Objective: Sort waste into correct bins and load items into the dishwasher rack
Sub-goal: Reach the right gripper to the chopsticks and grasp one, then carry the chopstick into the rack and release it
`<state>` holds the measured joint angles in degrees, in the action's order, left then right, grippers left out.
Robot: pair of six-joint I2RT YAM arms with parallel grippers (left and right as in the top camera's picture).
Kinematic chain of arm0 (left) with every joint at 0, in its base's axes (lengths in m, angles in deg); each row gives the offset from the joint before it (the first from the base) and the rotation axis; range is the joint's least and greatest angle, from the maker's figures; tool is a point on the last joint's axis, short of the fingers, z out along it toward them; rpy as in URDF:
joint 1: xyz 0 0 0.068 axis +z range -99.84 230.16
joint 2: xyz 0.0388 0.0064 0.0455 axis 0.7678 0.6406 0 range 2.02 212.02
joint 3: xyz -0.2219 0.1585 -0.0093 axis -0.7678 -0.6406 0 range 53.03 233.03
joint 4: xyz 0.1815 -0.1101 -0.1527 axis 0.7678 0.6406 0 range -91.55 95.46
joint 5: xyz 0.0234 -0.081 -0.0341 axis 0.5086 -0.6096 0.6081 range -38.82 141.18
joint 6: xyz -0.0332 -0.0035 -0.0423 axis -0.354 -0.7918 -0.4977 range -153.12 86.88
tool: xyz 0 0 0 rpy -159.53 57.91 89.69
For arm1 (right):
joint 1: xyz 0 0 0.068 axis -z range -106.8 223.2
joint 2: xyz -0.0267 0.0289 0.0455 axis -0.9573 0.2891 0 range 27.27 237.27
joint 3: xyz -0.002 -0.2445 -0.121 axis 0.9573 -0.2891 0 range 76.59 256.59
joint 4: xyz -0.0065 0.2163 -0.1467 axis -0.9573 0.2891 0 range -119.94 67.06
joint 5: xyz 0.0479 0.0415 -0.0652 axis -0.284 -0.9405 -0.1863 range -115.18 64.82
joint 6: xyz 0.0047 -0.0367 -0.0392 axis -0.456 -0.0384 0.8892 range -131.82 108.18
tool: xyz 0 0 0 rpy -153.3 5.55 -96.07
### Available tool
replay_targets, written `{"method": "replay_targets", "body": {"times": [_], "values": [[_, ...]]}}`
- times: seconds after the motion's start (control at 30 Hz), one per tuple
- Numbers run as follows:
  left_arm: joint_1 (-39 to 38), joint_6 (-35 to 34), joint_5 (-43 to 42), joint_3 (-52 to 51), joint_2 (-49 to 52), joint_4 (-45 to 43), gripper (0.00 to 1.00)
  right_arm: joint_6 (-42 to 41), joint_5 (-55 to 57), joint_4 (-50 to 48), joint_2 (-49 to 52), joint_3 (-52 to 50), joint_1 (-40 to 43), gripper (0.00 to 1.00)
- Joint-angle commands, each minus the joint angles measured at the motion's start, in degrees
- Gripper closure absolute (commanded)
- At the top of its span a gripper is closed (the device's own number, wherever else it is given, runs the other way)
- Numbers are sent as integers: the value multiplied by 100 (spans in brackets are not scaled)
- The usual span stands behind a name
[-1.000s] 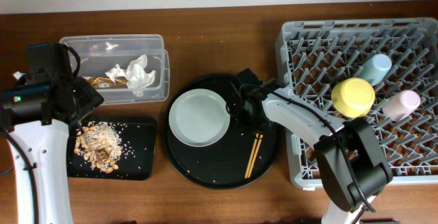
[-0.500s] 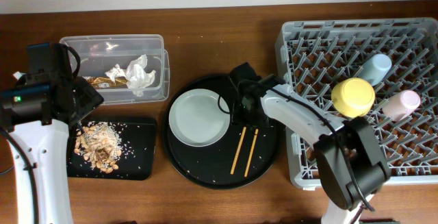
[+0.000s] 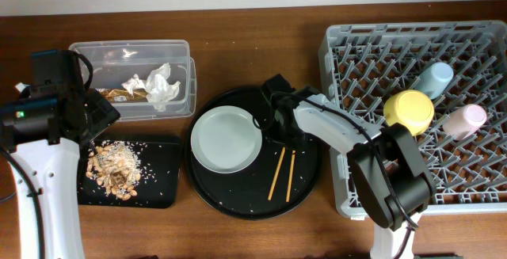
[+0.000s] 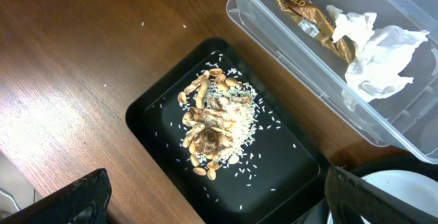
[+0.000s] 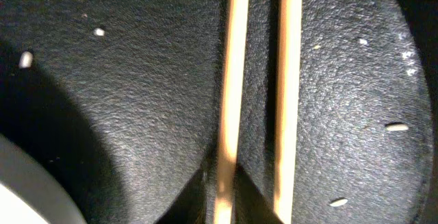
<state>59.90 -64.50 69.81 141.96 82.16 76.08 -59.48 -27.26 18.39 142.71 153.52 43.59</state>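
The right gripper (image 3: 277, 128) is hovering low over the round black tray (image 3: 242, 202). Its fingertips (image 5: 191, 209) are flanking one of the chopsticks (image 3: 277, 174), which are lying on that tray beside the plate (image 3: 224, 138). Whether it is pinching the stick cannot be told. The left gripper (image 4: 217, 183) is hanging wide open and empty above the food scraps (image 4: 215, 125) in the shallow black tray (image 4: 287, 162).

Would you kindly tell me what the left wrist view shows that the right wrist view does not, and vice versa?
Only the left wrist: food scraps on the shallow black tray, and the clear box holding the tissue and gold wrapper. Only the right wrist: the chopsticks, lying side by side on the round black tray. Both: a sliver of the pale plate.
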Motion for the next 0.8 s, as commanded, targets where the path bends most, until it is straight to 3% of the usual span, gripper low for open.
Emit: {"method": "replay_targets", "body": {"times": [0.0, 0.23, 0.4, 0.47, 0.6, 0.77], "values": [[17, -74, 17, 26, -61, 7, 0, -87, -203, 278, 343, 81, -81, 96], [17, -74, 17, 26, -61, 7, 0, 269, -203, 1624, 317, 1541, 4, 96], [17, -74, 17, 26, -61, 7, 0, 2820, -177, 3215, 310, 3943, 1075, 96], [17, -74, 17, 26, -61, 7, 0, 3436, -184, 3501, 310, 4476, 1668, 96], [17, -74, 17, 26, -61, 7, 0, 4487, -225, 3519, 323, 4601, 2896, 96], [17, -74, 17, 26, -61, 7, 1, 4872, -673, 3215, 337, 4597, 3418, 96]]}}
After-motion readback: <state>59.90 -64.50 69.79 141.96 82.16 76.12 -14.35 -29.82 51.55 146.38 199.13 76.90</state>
